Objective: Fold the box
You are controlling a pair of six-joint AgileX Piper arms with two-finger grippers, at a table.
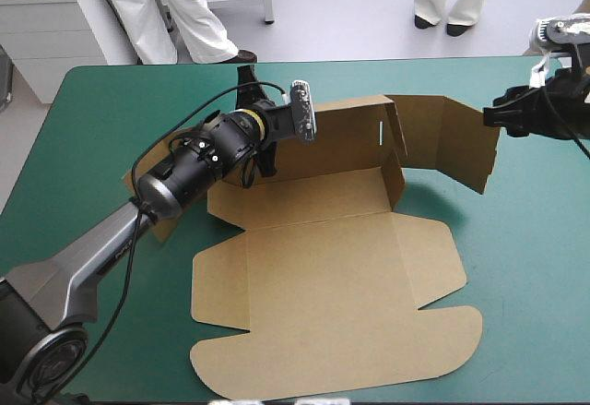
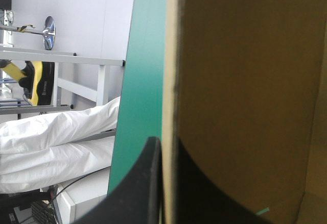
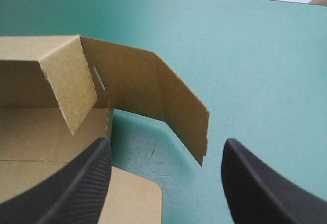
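Field log, remote station. The box (image 1: 323, 267) lies around the middle of the teal-green table (image 1: 111, 101), mostly a flat brown sheet. The big rounded lid panel (image 1: 350, 350) points toward the near edge, and the far wall (image 1: 341, 137) stands upright. The left gripper (image 1: 277, 121) is at that wall's left end. In the left wrist view the left gripper (image 2: 164, 152) is clamped on the box (image 2: 245, 91), one black finger (image 2: 143, 183) on the outer side over the table cover (image 2: 145, 55) and the other against the inner face. The board's pale cut edge runs straight between them. The right gripper (image 1: 496, 117) hovers at the right side of the table, just beside the free edge of the end flap (image 1: 466, 142), which angles off the wall's right end and stands on the cover. From its own camera the right gripper (image 3: 167, 145) has its fingers spread wide. The end flap (image 3: 181, 112) is ahead of the gap and nothing sits between the fingers. A short inner flap (image 3: 61, 76) folds in over the base. A narrow slot (image 3: 98, 77) is cut in the wall beside it, also seen from above (image 1: 380, 133). Every face of the board I can see is plain brown.
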